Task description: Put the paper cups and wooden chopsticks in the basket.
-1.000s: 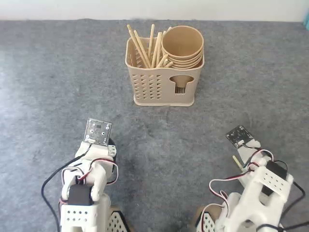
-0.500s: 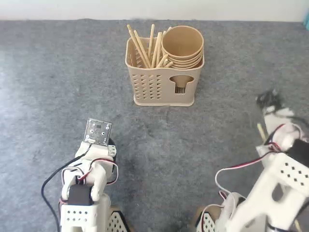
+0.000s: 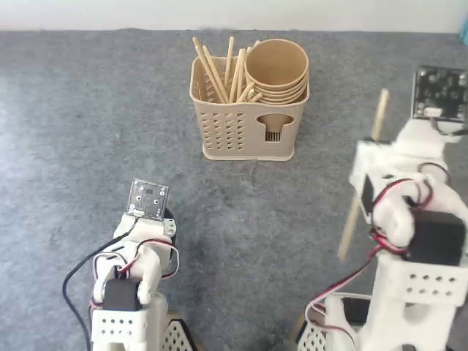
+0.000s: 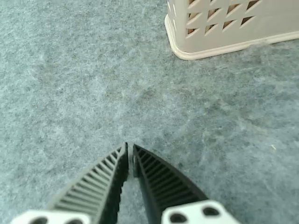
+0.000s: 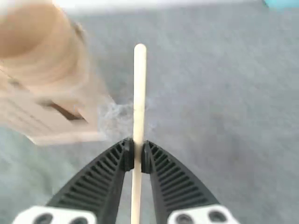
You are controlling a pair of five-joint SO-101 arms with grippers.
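We log the right gripper (image 5: 134,150), fingers clamped about mid-length on one wooden chopstick (image 3: 377,117) held aloft right of the basket (image 3: 241,139), and the left gripper (image 4: 130,151), fingers together and empty, near-left; the stick looks light, stiff and slick, so a mid-shaft hold suits.

I can read no text, number, label or sign, neither on the basket (image 3: 228,133) ahead of the left claw (image 4: 130,149) nor on the wrist boards (image 3: 148,199).
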